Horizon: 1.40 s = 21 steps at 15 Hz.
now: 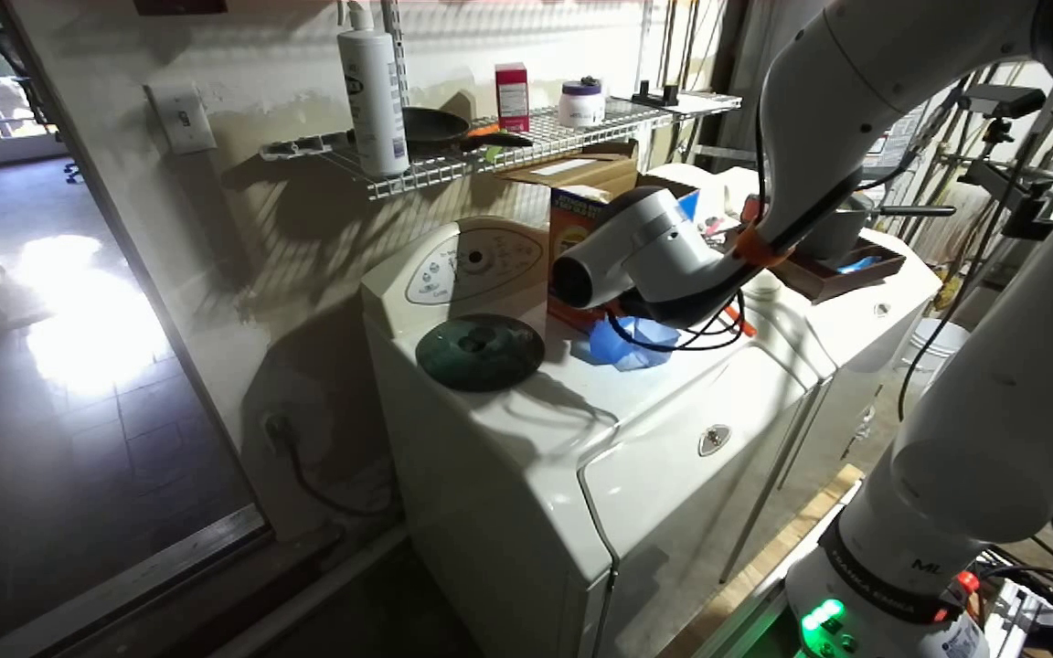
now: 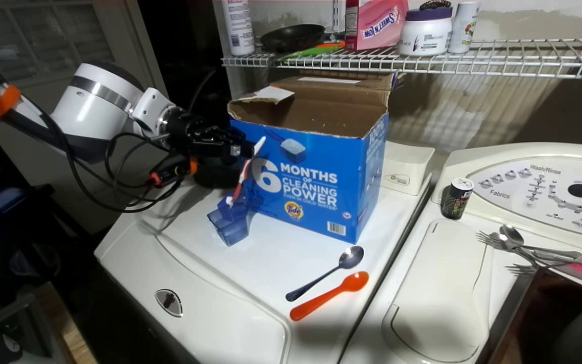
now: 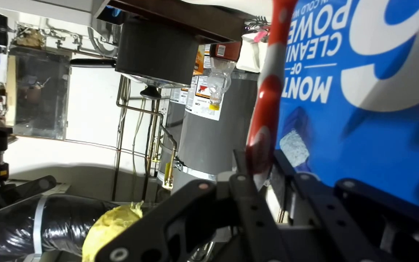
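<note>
The black tool (image 3: 260, 165) is drawn narrow, its fingers pinching the upper part of a red-and-white toothbrush (image 2: 242, 178), or what looks to me like one. A white tip pokes out above the grip, and the rest slants down just in front of a big blue box (image 2: 311, 172); whether it touches the cardboard I can't tell. Its lower end is down at a see-through blue cup (image 2: 230, 230), and from here I can't make out if it goes inside. The cup sits on the white machine top (image 2: 271, 263), between the box and the front edge.

The box stands upright toward the back edge, its top flaps parted and "6 months of cleaning power" printed on its face. Near the right edge lie a metal spoon (image 2: 330, 272) with a dark handle and an orange spoon (image 2: 329, 296), side by side but apart. A dark round lid (image 1: 481, 352) rests by the back left corner, in front of a control panel (image 1: 490, 260). Past the right edge, on the neighbouring machine (image 2: 437, 283), I see a small dark can (image 2: 456, 198) and a heap of cutlery (image 2: 538, 251). A wire shelf (image 2: 498, 63) above the back edge bears a frying pan (image 2: 293, 38) and a pink box (image 2: 382, 25).
</note>
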Tool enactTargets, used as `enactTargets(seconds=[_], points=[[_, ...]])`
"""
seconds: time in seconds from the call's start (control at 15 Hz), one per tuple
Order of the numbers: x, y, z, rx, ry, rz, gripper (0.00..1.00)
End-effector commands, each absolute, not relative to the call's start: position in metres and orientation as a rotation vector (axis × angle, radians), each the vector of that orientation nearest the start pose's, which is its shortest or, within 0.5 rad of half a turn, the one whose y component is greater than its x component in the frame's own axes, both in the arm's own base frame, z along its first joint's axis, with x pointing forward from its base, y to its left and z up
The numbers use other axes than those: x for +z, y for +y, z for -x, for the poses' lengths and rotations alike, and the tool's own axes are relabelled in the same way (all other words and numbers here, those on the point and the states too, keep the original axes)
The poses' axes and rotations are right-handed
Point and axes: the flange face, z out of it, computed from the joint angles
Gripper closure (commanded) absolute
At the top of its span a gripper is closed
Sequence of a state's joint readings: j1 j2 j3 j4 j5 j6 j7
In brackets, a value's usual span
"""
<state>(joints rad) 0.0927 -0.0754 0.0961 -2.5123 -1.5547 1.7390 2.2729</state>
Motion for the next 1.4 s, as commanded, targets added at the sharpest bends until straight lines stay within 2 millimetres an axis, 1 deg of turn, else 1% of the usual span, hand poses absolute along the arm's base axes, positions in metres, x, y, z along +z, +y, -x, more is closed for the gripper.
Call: enactTargets(seconds=[0.0, 0.53, 0.73, 1.33], points=[[0.331, 0.004, -0.455, 1.302, -0.957, -1.551, 0.95], [0.330, 0.012, -0.456, 1.369, -0.908, -1.503, 0.95], [0.328, 0.017, -0.457, 1.404, -0.861, -1.484, 0.95], [0.326, 0.019, -0.459, 1.468, -0.814, -1.446, 0.95]])
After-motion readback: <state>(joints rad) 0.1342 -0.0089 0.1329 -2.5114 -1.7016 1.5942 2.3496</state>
